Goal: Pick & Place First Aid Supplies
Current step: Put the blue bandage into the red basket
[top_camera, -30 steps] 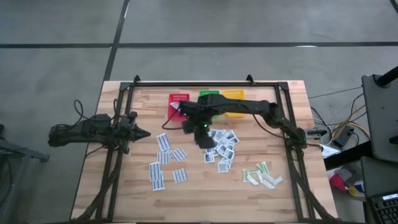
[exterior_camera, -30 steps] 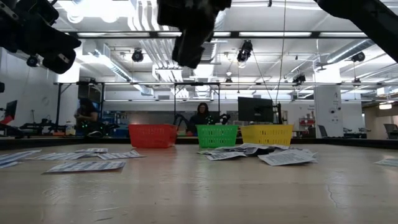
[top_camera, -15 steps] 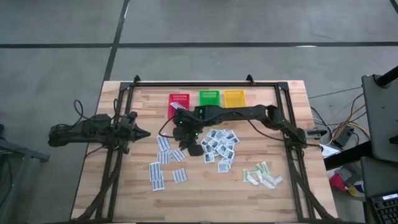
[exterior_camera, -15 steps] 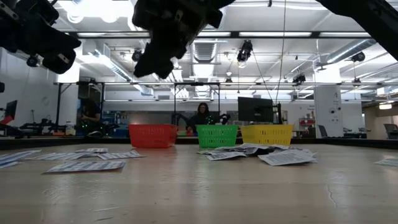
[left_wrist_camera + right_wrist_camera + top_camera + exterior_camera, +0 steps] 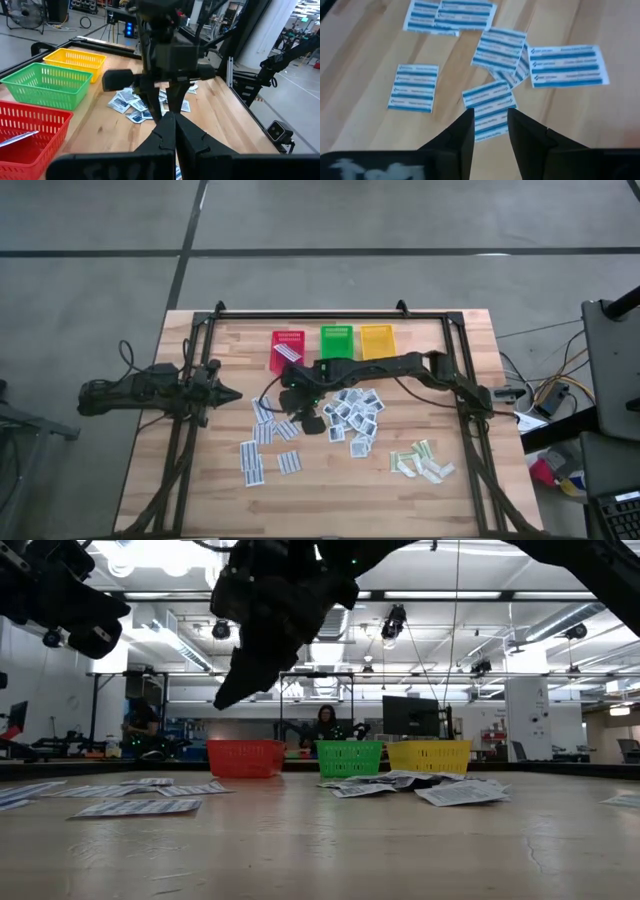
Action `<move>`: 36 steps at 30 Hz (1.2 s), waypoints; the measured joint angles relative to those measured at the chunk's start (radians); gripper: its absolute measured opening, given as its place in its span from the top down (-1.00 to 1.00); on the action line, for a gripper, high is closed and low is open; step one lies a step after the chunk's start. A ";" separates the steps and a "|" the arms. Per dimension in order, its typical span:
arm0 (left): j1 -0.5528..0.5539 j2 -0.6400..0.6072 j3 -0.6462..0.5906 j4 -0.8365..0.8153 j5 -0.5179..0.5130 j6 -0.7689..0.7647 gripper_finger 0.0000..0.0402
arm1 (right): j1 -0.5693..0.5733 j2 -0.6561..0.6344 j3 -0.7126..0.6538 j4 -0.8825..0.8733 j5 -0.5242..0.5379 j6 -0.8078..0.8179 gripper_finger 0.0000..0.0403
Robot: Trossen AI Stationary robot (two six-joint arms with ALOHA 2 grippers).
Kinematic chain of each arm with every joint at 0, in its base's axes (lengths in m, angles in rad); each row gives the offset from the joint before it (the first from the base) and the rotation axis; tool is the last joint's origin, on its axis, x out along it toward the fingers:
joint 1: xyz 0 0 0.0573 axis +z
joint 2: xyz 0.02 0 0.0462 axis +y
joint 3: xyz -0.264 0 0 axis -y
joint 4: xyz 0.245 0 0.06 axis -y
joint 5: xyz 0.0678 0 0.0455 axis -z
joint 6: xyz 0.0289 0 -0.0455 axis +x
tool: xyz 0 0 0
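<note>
Oblong white packets with blue stripes (image 5: 268, 435) lie flat on the wooden table's left middle. Small square white-blue packets (image 5: 355, 412) are heaped at the centre, and pale green-beige strips (image 5: 422, 462) lie at the near right. My right gripper (image 5: 306, 418) hovers above the oblong packets, slanting down. In the right wrist view it (image 5: 490, 131) is open, with one striped packet (image 5: 489, 106) on the table showing below the gap. The low view shows its tip (image 5: 226, 700) well clear of the table. My left gripper (image 5: 232, 394) waits shut at the table's left.
Three small baskets stand in a row at the far edge: red (image 5: 288, 348) with a packet lying in it, green (image 5: 336, 340) and yellow (image 5: 376, 339). A dark frame (image 5: 465, 370) runs around the work area. Bare wood lies along the near edge.
My right gripper has come down from above the square packets and gone toward the table's left, over the oblong striped packets, tipping further from straight down. No packet has moved.
</note>
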 joint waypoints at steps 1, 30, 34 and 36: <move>0.000 0.000 0.000 0.000 0.000 0.000 1.00 | 0.000 0.000 -0.010 0.004 0.000 -0.001 0.37; 0.000 0.297 0.001 0.138 0.129 -0.318 1.00 | -0.061 -0.069 0.045 -0.192 -0.021 0.055 0.31; 0.003 0.408 0.001 0.061 0.057 -0.327 1.00 | -0.073 -0.116 0.001 -0.161 -0.118 0.060 0.33; 0.004 0.451 0.001 0.006 0.040 -0.327 1.00 | -0.075 -0.139 -0.027 -0.143 -0.125 0.068 0.34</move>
